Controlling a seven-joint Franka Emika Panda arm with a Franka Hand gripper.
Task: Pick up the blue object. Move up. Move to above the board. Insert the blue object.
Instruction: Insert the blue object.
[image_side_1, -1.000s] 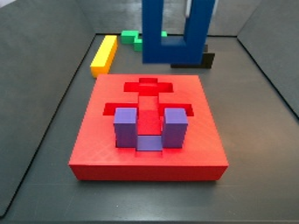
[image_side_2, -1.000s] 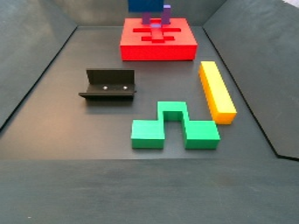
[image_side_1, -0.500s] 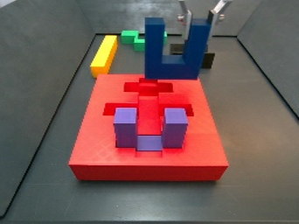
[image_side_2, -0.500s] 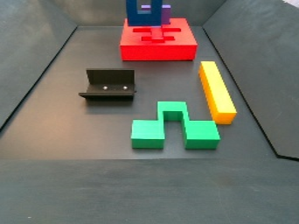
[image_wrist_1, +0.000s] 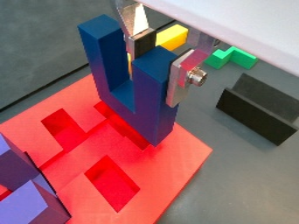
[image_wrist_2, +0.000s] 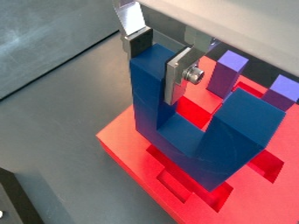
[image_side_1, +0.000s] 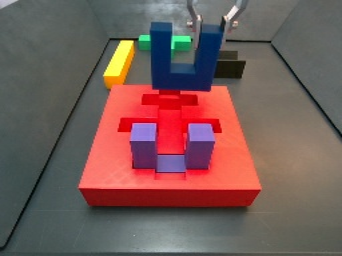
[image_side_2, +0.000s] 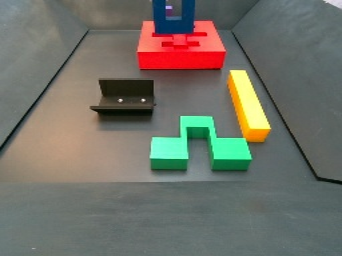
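Note:
My gripper (image_side_1: 214, 25) is shut on one upright prong of the dark blue U-shaped object (image_side_1: 181, 60), prongs up. It holds the object over the far end of the red board (image_side_1: 107, 160), base close to the recess there; I cannot tell if it touches. Both wrist views show the silver fingers clamped on the prong, gripper (image_wrist_1: 158, 59) and gripper (image_wrist_2: 160, 61), with the blue object (image_wrist_1: 135, 87) (image_wrist_2: 198, 131) over the board (image_wrist_1: 176, 166) (image_wrist_2: 128, 140). In a side view the blue object (image_side_2: 173, 17) stands at the board's (image_side_2: 181, 55) far part.
A purple U-shaped block (image_side_1: 171, 145) sits in the board's near recess. A yellow bar (image_side_2: 247, 103), a green block (image_side_2: 198, 148) and the fixture (image_side_2: 124, 97) stand on the grey floor off the board. Walls ring the floor.
The gripper has come down with the blue object, a little lower over the board's far recess.

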